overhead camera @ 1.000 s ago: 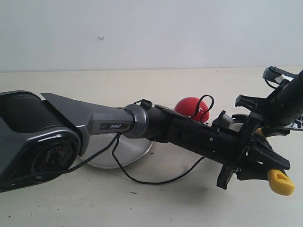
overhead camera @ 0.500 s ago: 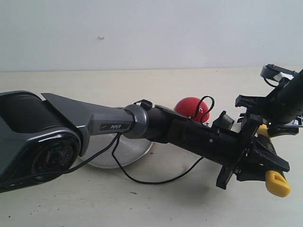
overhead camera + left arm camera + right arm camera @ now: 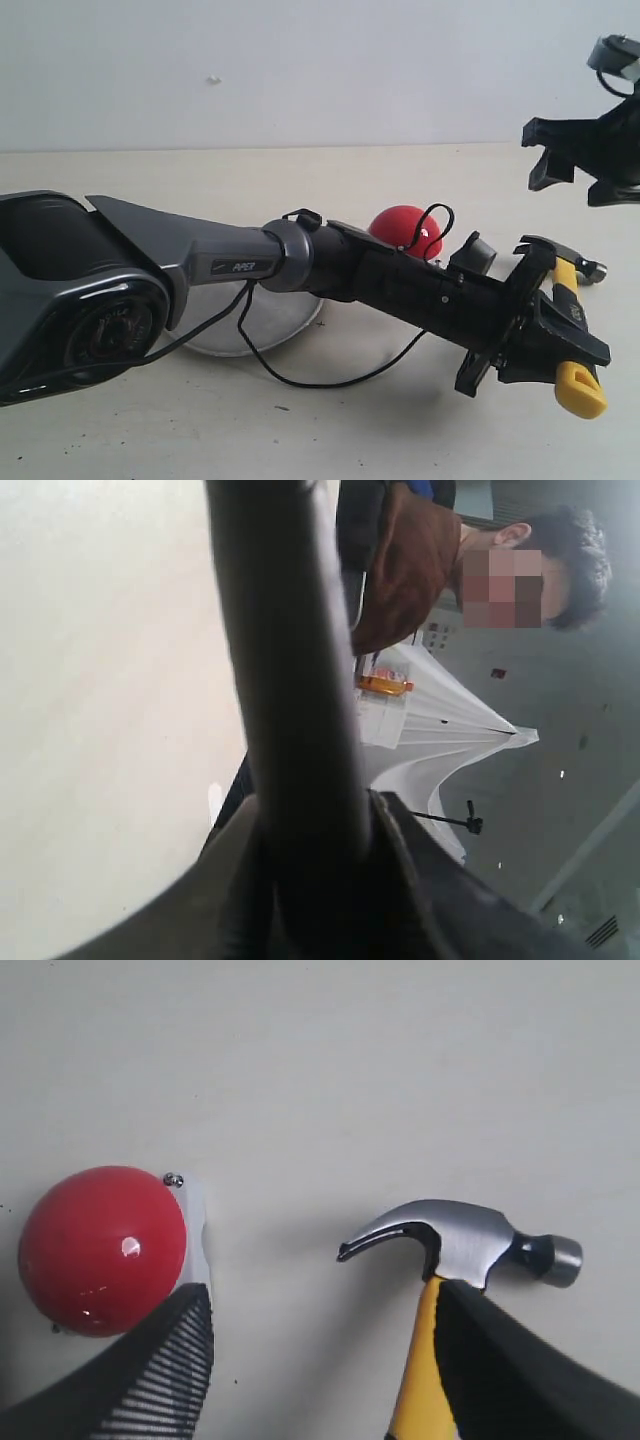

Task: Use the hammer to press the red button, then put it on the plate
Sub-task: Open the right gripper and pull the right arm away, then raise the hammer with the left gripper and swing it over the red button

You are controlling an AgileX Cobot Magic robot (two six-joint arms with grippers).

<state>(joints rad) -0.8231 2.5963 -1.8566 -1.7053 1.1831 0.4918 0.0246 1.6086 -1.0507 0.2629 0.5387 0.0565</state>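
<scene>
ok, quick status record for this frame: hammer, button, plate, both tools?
hammer: steel-headed claw hammer with yellow neck, handle clamped in left tool
button: glossy red dome button, apart from the hammer head
plate: round stainless-steel plate, partly hidden by left arm
right tool: open, holding nothing, up above the table
</scene>
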